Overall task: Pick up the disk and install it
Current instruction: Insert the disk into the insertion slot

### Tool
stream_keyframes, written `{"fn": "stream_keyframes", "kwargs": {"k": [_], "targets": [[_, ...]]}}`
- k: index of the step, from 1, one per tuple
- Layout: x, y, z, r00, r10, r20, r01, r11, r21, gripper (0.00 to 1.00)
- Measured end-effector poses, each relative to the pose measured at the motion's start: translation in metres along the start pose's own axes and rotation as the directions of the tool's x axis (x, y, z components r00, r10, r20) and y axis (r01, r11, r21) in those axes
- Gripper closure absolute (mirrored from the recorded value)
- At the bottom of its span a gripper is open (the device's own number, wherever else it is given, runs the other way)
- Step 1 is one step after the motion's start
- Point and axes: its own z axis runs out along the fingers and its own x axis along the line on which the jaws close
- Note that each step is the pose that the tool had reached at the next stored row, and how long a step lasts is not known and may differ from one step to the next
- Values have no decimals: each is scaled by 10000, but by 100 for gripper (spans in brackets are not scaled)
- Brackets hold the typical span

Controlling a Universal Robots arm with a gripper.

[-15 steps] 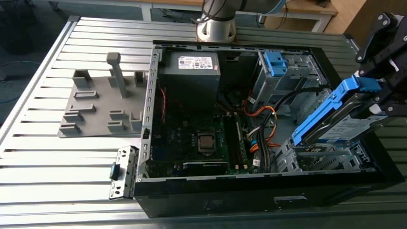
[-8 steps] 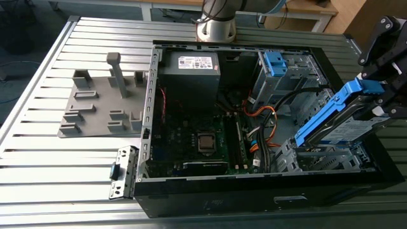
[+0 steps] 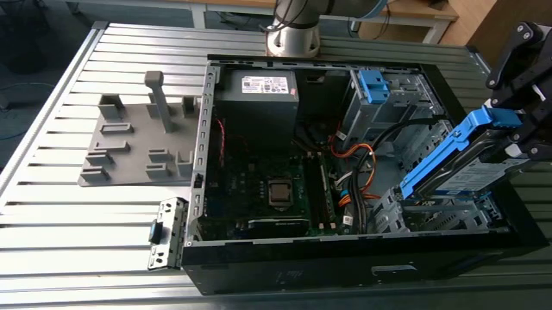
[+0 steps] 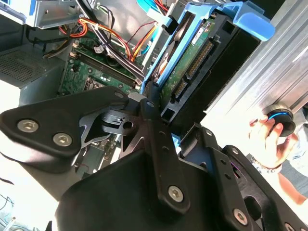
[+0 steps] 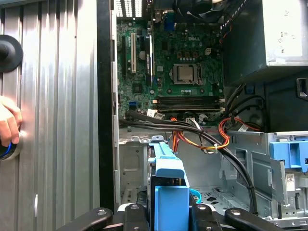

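- Ribbed metal bench (image 3: pixel 52 219) carries an open computer case (image 3: pixel 285 265), with a grey fixture plate (image 3: pixel 138 148) lying beside it toward the bench's far corner on the exterior view's left.
- My tool (image 3: pixel 518 139) has its fingers closed on the disk (image 3: pixel 470 165), gripping the blue caddy at its upper end; the jaws are only as wide as the caddy is thick.
- That disk hangs tilted over the case's drive cage (image 3: pixel 448 213), at the end of the case by the bench edge on the exterior view's right. Whether its lower end touches the cage rails I cannot tell.
- In both wrist views the disk runs straight out from between my fingers (image 5: pixel 139 214), connector edge (image 4: pixel 192 67) exposed in the second.
- Risk: the tilt could jam the caddy against the cage rails if I push while misaligned.
- Risk: the orange and black cables (image 5: pixel 202 137) run close to the bay and could get pinched or snagged.
- Risk: a person's hand (image 4: pixel 269 142) rests on the bench near the case, close to my arm's sweep.
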Motion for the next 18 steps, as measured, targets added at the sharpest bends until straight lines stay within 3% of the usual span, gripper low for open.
{"fn": "stream_keyframes", "kwargs": {"k": [18], "targets": [[4, -23, 119, 9999, -123, -5, 123, 9999, -12, 64]]}}
